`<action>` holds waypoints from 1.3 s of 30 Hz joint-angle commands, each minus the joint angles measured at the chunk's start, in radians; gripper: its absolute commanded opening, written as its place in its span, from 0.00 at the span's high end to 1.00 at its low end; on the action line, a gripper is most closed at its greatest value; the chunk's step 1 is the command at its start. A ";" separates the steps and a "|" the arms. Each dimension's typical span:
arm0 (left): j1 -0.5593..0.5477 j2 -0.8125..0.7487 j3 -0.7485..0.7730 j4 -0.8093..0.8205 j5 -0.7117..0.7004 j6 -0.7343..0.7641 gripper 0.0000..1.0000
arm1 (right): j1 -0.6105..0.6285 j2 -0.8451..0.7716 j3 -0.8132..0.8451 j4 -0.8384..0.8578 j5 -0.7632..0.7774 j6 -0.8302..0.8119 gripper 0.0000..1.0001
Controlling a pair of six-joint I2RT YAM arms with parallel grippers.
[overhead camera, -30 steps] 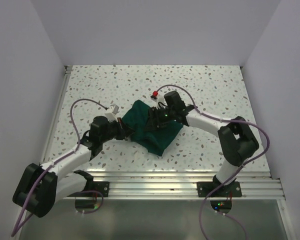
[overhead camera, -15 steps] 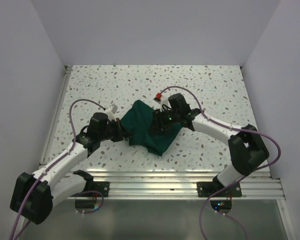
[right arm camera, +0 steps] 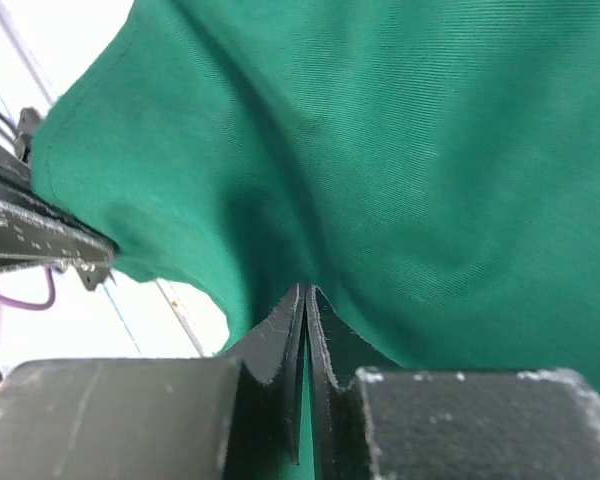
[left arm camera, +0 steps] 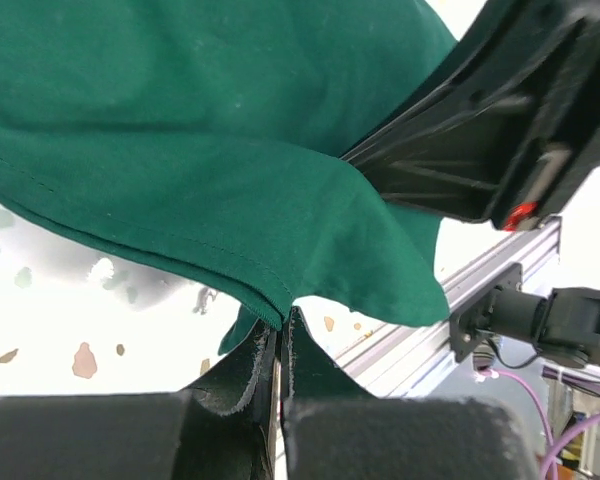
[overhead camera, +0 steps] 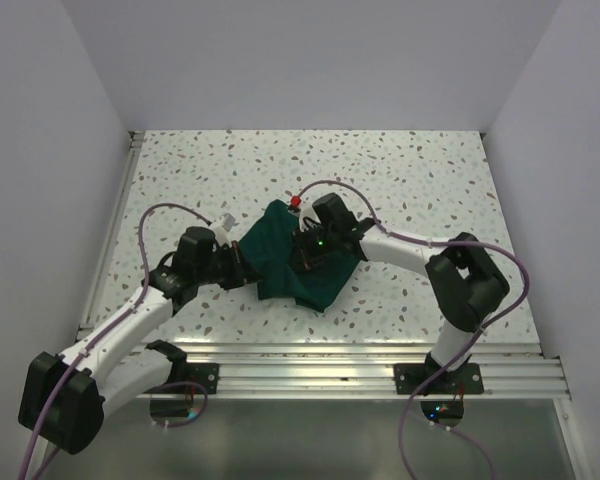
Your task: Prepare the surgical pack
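The surgical pack (overhead camera: 325, 285) is a dark green cloth lying bunched on the speckled table, between my two arms. At its left edge, my left gripper (overhead camera: 245, 262) is shut on it. In the left wrist view the hemmed edge of the pack (left arm camera: 230, 130) runs into the closed left gripper (left arm camera: 280, 335). My right gripper (overhead camera: 302, 255) is shut on the pack. In the right wrist view the right gripper (right arm camera: 306, 295) is shut, with a thin fold of the pack (right arm camera: 400, 150) pinched between the pads. What the cloth covers is hidden.
The speckled table (overhead camera: 430, 180) is walled in by white panels on three sides. A ribbed aluminium rail (overhead camera: 330, 360) runs along the near edge, and this rail (left arm camera: 480, 280) also shows in the left wrist view. The two arms stand close together over the cloth.
The right gripper has closed on the cloth and shifted a little to the left. The left gripper stays shut on the cloth's left edge, hardly moved.
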 commanded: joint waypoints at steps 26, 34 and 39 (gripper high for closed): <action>0.040 0.048 -0.027 0.498 0.206 -0.314 0.77 | 0.050 0.062 0.006 0.083 -0.059 0.048 0.97; 0.040 0.052 -0.105 0.624 0.185 -0.347 0.55 | 0.036 0.065 -0.004 0.126 -0.080 0.091 0.98; 0.040 0.111 -0.183 0.757 0.208 -0.377 0.50 | 0.021 0.049 0.009 0.101 -0.078 0.083 0.97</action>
